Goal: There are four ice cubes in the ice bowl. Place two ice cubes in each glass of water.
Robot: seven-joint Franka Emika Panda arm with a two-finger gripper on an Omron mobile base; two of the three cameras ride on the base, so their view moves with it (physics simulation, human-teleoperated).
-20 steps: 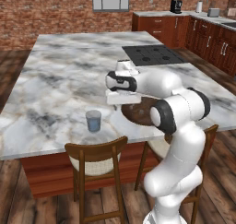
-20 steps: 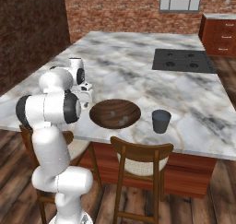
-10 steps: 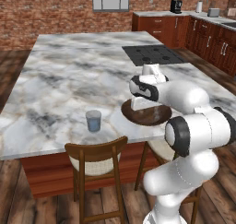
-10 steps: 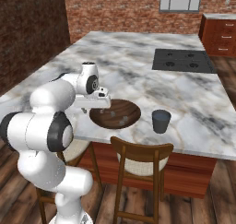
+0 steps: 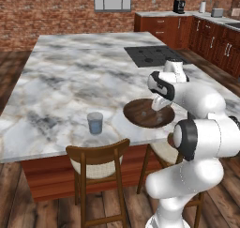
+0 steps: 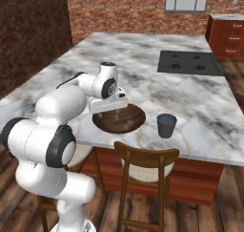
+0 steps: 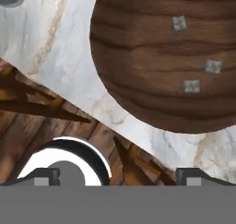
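The gripper point(image 6: 116, 110) hangs above the ice bowl point(image 6: 102, 123), with its jaws spread wide apart and nothing between them. The bowl is a wide, dark brown wooden one and it sits on the marble counter point(image 5: 70, 81) near the front edge, just over a wooden chair point(image 6: 143, 171).

In the hand view three ice cubes point(image 7: 191, 86) are visible as small pale squares on the bowl's floor, all toward one side; they lie apart from each other, not touching. A fourth cube I cannot make out.

The point that matters for the next move is this: the cubes lie beyond the finger tips point(image 7: 46, 176), further into the bowl, while the hand looks more at the bowl's near rim and the counter edge. I judge the hand must shift forward over the bowl and then go down to reach one.

One glass of water point(image 5: 95, 123) stands well to the left of the bowl, the darker glass point(image 6: 166, 125) near its right side.
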